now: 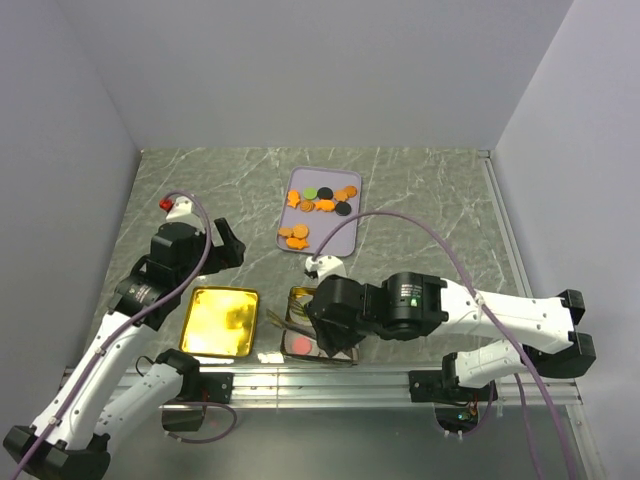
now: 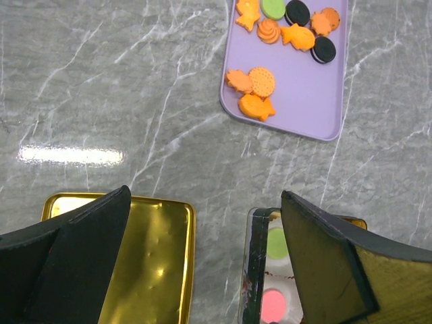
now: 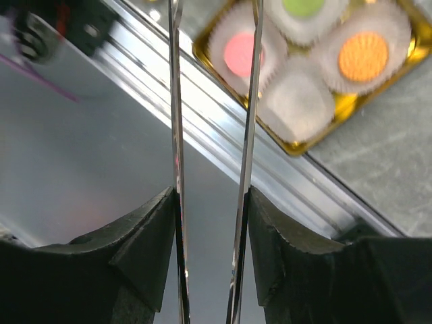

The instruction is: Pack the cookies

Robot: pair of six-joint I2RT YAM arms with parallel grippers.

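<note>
Several cookies (image 1: 322, 199), mostly orange with black and green ones, lie on a purple tray (image 1: 345, 235); they also show in the left wrist view (image 2: 287, 27). A gold box (image 1: 297, 296) of white paper cups holds a pink (image 3: 241, 54), a green (image 3: 304, 7) and an orange cookie (image 3: 363, 56); one cup (image 3: 297, 101) is empty. My right gripper (image 3: 210, 196) holds metal tongs (image 3: 177, 101), their tips open above the box's near edge. My left gripper (image 2: 206, 196) is open and empty, above the table behind the gold lid.
A gold lid (image 1: 220, 322) lies left of the box, also in the left wrist view (image 2: 152, 263). An aluminium rail (image 1: 330, 378) runs along the table's near edge. Grey walls close the left, back and right sides.
</note>
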